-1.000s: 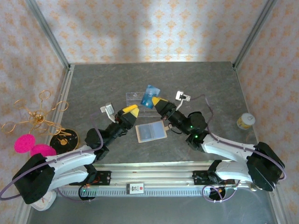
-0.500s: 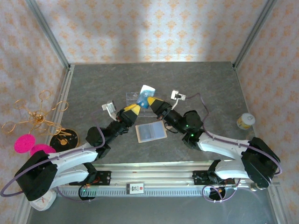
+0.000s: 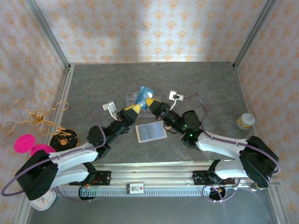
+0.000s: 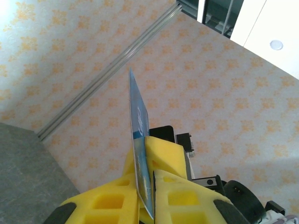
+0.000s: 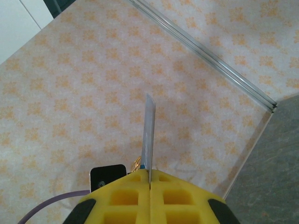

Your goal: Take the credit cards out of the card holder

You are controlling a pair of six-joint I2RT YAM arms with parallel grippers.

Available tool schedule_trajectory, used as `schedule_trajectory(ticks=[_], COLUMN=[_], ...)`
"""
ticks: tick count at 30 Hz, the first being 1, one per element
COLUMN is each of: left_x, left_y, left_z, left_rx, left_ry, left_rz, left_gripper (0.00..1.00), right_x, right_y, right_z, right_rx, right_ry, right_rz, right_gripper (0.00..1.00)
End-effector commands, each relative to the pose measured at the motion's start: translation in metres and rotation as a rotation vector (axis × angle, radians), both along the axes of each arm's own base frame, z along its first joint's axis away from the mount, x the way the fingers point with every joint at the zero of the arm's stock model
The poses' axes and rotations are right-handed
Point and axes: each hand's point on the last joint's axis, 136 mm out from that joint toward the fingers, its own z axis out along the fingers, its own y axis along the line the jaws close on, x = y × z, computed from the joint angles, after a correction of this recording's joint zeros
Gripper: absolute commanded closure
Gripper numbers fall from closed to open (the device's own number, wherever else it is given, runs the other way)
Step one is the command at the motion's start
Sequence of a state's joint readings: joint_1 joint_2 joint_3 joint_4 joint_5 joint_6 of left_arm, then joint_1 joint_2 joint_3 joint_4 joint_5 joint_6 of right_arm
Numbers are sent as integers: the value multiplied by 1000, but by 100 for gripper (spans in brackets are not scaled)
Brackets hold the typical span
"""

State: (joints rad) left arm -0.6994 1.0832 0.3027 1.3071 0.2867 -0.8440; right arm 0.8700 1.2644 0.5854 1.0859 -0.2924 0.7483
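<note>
A blue credit card (image 3: 145, 93) is held upright above the table, and both grippers meet at it. My left gripper (image 3: 136, 108) has its yellow fingers nearly shut around the card's lower part (image 4: 139, 121). My right gripper (image 3: 150, 101) is shut on the same card, seen edge-on (image 5: 148, 135) between its closed jaws. In the left wrist view the right gripper's yellow fingers (image 4: 164, 151) sit just behind the card. The cream card holder (image 3: 150, 132) lies open and flat on the grey table, just in front of both grippers, showing a pale blue-grey inner face.
A clear plastic piece (image 3: 134, 98) lies under the raised card. A gold wire stand (image 3: 37, 116), pink pompoms (image 3: 24, 143) and a black disc (image 3: 63, 139) sit at the left edge. A small white-capped jar (image 3: 245, 121) stands far right. Patterned walls enclose the table.
My left gripper stayed in place by the card in the right gripper and nearly closed around it. The right gripper shifted the card slightly left.
</note>
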Motion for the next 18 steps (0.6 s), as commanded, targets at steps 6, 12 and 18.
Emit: schedule_trajectory(ticks=[6,12,18], left_x=[1,3,18], left_y=[1,0,-23], left_z=[22,20,14], left_rx=[-23,-44,134], left_ry=[-38,-23,8], left_rz=[11,5,1], left_gripper=[61,94,100], right_x=[-10,-11,-1], right_y=[-2,4,-19], right_z=[-24,-14,-27], right_rx=[-59,-65,-154], right_ry=[35,22,48], right_rz=[20,43,-52], right_gripper=[100,100,89])
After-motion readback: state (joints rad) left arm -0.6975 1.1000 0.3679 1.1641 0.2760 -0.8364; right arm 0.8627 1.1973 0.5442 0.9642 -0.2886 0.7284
